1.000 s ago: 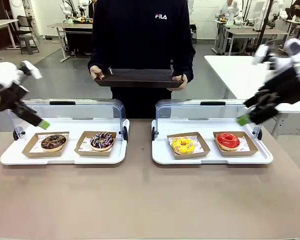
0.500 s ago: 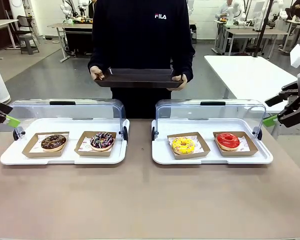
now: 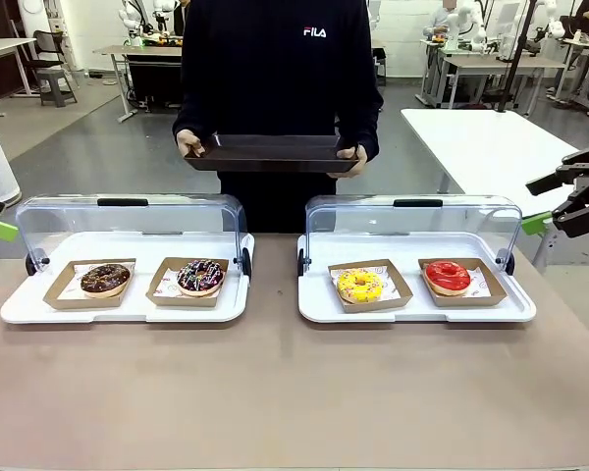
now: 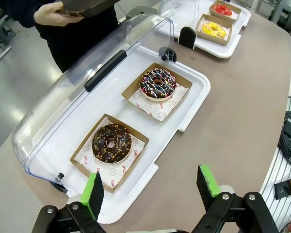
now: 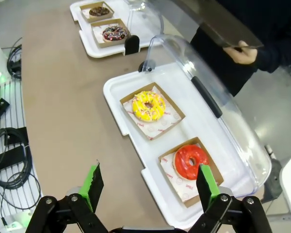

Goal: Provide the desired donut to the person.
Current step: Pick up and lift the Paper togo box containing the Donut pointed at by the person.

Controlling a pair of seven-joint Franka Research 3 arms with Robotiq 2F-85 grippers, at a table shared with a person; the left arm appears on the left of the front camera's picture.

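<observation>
Both hands open wide, empty: left hand (image 4: 150,187) at frame's left edge, right hand (image 5: 148,187) at right edge. Four donuts sit boxed in two trays mid-frame on worktop (image 3: 275,392). Person (image 3: 275,78) top centre holds dark tray (image 3: 272,152).

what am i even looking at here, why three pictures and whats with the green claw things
It is one moment seen by three cameras. The wide picture is taken from the robot's side of a table, looking across at a person who holds a dark tray with both hands.

The other two pictures come from cameras on the robot's two wrists, each looking down past its own claw. The claws are two-finger grippers with green pads: the left gripper and the right gripper. Both are open and hold nothing.

On the table are two white serving trays with clear lids swung open. The left tray carries a chocolate donut and a dark sprinkled donut. The right tray carries a yellow donut and a red donut. Each donut sits in a small cardboard box.
</observation>
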